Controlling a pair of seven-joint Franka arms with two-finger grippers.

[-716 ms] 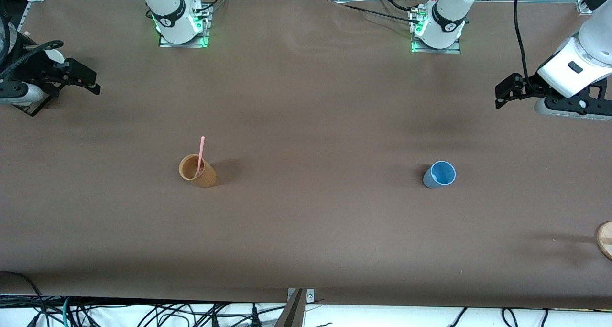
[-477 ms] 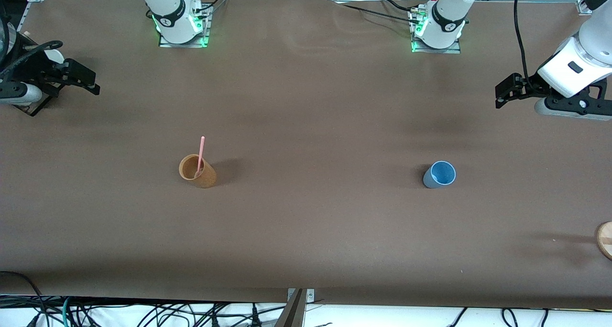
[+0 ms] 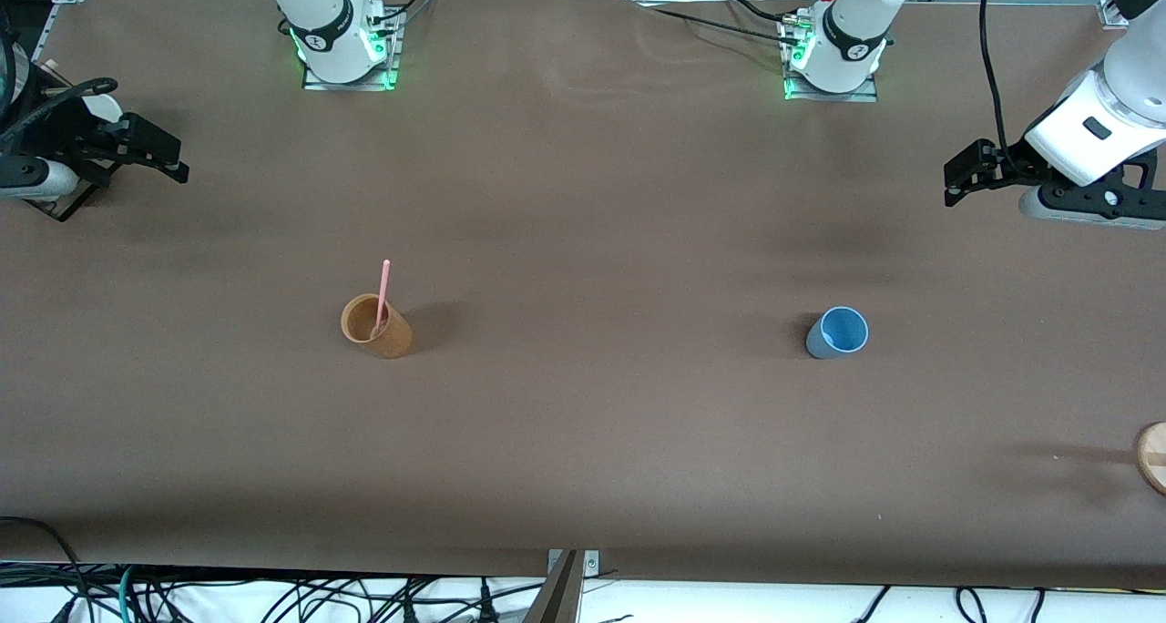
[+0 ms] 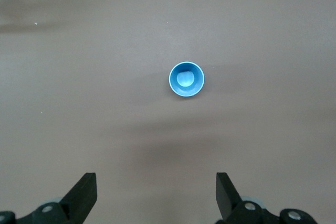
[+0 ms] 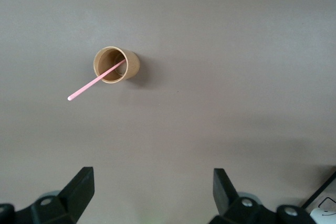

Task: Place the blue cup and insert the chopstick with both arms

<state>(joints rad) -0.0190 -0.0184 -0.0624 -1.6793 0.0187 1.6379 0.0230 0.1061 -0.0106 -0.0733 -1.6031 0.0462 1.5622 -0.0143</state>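
Observation:
The blue cup (image 3: 838,333) stands upright and empty toward the left arm's end of the table; it also shows in the left wrist view (image 4: 186,80). The pink chopstick (image 3: 383,288) leans in a tan cup (image 3: 375,326) toward the right arm's end; both show in the right wrist view, the chopstick (image 5: 89,88) sticking out of the tan cup (image 5: 116,65). My left gripper (image 3: 956,181) (image 4: 156,192) hangs open and empty above the table near its end edge, apart from the blue cup. My right gripper (image 3: 173,158) (image 5: 152,190) hangs open and empty near the other end edge, apart from the tan cup.
A round wooden disc (image 3: 1153,456) lies at the table's edge at the left arm's end, nearer the front camera than the blue cup. The two arm bases (image 3: 344,45) (image 3: 833,54) stand along the table's back edge. Cables hang below the front edge.
The right gripper has shifted very slightly. The cups, the chopstick and the left arm have not moved.

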